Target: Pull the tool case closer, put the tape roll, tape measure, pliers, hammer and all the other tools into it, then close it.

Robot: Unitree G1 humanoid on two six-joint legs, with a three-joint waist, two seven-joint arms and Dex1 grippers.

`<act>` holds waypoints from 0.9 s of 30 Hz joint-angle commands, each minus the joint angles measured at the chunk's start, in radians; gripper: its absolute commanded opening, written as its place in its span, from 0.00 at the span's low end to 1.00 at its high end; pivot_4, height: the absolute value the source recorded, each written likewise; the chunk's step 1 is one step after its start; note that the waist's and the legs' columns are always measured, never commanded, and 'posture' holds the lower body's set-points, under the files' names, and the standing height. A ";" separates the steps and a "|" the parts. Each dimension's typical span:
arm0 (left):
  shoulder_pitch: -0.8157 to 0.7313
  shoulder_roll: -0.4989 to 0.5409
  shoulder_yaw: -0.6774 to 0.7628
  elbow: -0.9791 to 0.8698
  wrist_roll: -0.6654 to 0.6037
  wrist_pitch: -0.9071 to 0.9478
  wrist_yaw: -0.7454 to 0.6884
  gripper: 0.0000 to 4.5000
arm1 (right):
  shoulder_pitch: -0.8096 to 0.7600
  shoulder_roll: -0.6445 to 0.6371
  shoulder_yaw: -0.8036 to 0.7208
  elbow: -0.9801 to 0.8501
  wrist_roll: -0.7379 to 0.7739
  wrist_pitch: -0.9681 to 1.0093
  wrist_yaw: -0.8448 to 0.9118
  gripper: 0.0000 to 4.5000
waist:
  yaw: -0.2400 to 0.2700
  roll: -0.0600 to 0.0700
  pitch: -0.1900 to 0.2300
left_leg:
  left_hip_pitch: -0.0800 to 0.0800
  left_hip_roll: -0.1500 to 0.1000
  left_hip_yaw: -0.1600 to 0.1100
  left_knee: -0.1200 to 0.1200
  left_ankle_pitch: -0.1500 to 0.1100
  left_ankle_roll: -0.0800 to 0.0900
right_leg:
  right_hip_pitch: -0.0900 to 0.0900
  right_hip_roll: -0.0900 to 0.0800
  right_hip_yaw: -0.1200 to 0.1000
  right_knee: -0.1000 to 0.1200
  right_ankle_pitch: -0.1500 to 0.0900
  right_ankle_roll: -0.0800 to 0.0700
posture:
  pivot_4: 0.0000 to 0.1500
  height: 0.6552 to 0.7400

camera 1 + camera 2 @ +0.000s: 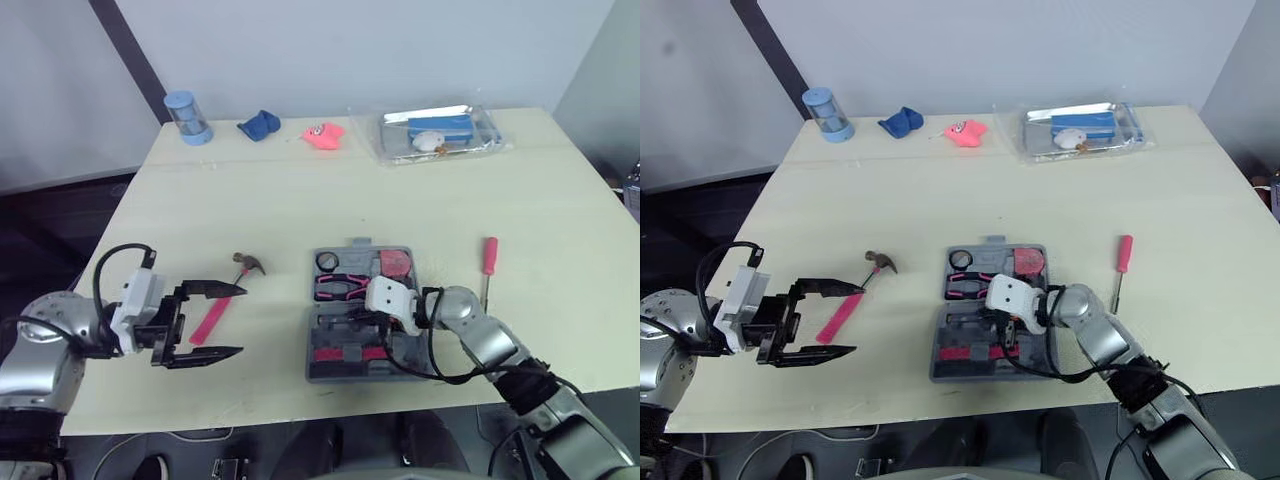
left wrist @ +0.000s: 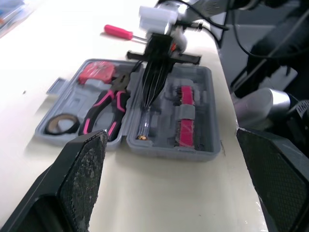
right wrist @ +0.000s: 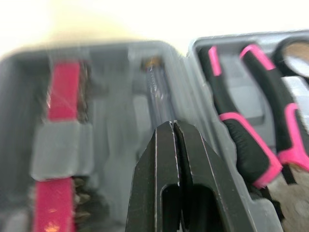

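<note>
From the head, I see the case (image 1: 316, 366) lying open near my edge of the table (image 1: 300, 190). The tape roll (image 1: 328, 262), pliers (image 1: 340, 288) and tape measure (image 1: 395, 263) sit in its far half. My right gripper (image 1: 360, 322) is low over the case, and its white block hides part of it. The hammer (image 1: 215, 312) lies left of the case, with its head away from me. Its pink handle shows between the wide-open fingers of my left gripper (image 1: 240, 320). The screwdriver (image 1: 489, 258) lies right of the case, pointing near to far

From the left wrist, a clear tool (image 2: 144, 123) lies along a slot, and the right gripper points at it

From the right wrist, the fingers (image 3: 161, 169) are pressed together. The clear tool is blurry past their tips, so I cannot tell if they touch it
</note>
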 commanded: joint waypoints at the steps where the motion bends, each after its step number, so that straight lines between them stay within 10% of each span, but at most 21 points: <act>1: 0.030 -0.026 0.088 -0.045 -0.031 0.048 0.069 1.00 | 0.035 -0.011 -0.125 -0.155 0.116 0.001 -0.008 0.01 | 0.001 0.000 0.000 | 0.000 0.000 0.000 0.000 0.000 0.000 | 0.000 0.000 0.000 0.000 0.000 0.000 | 1.00 1.00; 22: 0.367 -0.325 0.403 0.072 0.077 0.037 0.498 1.00 | 0.632 -0.181 -0.879 -0.164 0.359 -0.139 -0.151 0.01 | 0.032 -0.001 0.000 | 0.004 0.001 0.004 -0.001 0.000 0.000 | 0.003 -0.002 0.005 0.000 0.000 0.000 | 1.00 1.00; 27: 0.419 -0.375 0.441 0.165 0.107 -0.031 0.534 1.00 | 0.716 -0.171 -0.990 -0.016 0.393 -0.218 -0.148 0.42 | 0.035 0.000 -0.001 | 0.019 0.002 0.005 -0.006 -0.004 0.006 | 0.017 -0.003 0.005 -0.005 0.000 -0.001 | 1.00 1.00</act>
